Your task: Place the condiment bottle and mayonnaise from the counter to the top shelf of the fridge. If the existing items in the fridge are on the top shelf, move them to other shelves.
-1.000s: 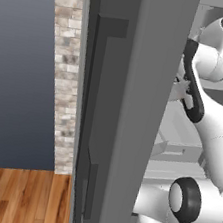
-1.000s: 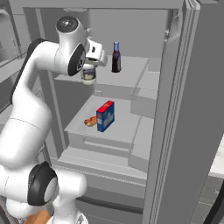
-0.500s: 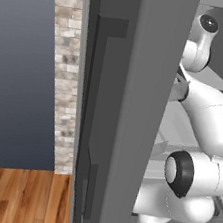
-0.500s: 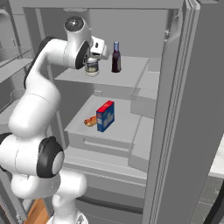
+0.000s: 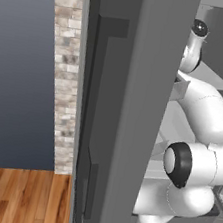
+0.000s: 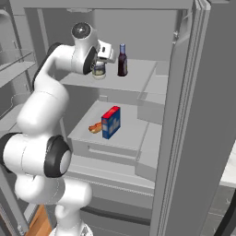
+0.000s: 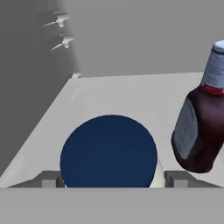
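The arm is reaching into the open fridge, holding the mayonnaise over the top shelf.

The end effector is gripping the mayonnaise jar from above, its fingers clamping either side of the dark blue lid; whether the jar is touching the shelf, I cannot tell. Just to its right the dark condiment bottle is standing upright on the same shelf, near but apart. One shelf down, a small orange item is lying beside the red and blue pack.

Glossy dark bottle, matt shelf
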{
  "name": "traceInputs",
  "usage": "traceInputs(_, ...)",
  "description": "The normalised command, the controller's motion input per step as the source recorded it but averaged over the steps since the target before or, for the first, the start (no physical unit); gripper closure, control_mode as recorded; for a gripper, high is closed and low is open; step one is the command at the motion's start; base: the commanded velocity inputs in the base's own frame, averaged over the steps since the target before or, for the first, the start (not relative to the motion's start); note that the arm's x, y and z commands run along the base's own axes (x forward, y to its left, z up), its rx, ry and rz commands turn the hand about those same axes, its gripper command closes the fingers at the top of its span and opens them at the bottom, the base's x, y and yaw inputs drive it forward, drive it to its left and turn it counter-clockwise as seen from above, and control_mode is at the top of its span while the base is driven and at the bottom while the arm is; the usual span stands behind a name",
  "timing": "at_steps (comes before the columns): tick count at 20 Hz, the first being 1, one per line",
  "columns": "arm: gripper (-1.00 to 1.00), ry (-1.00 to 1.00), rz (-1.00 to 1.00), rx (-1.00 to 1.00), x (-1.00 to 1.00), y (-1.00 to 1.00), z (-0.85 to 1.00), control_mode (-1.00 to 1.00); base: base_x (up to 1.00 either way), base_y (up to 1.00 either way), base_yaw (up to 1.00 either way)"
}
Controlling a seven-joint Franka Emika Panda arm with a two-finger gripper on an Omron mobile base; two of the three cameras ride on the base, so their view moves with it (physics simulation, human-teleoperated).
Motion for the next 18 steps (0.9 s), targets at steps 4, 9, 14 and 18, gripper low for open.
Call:
traceInputs(4, 1.00, 0.00, 0.00, 0.00, 0.36, 0.00, -0.25, -1.00, 0.00, 0.00, 0.00)
traceInputs(9, -1.00, -0.01, 0.00, 0.00, 0.03, 0.00, -0.06, -1.00, 0.00, 0.00, 0.00)
traceInputs(14, -1.00, 0.00, 0.00, 0.00, 0.00, 0.00, 0.00, -1.00, 0.00, 0.00, 0.00)
traceInputs(18, -1.00, 0.00, 0.00, 0.00, 0.00, 0.00, 0.00, -1.00, 0.00, 0.00, 0.00)
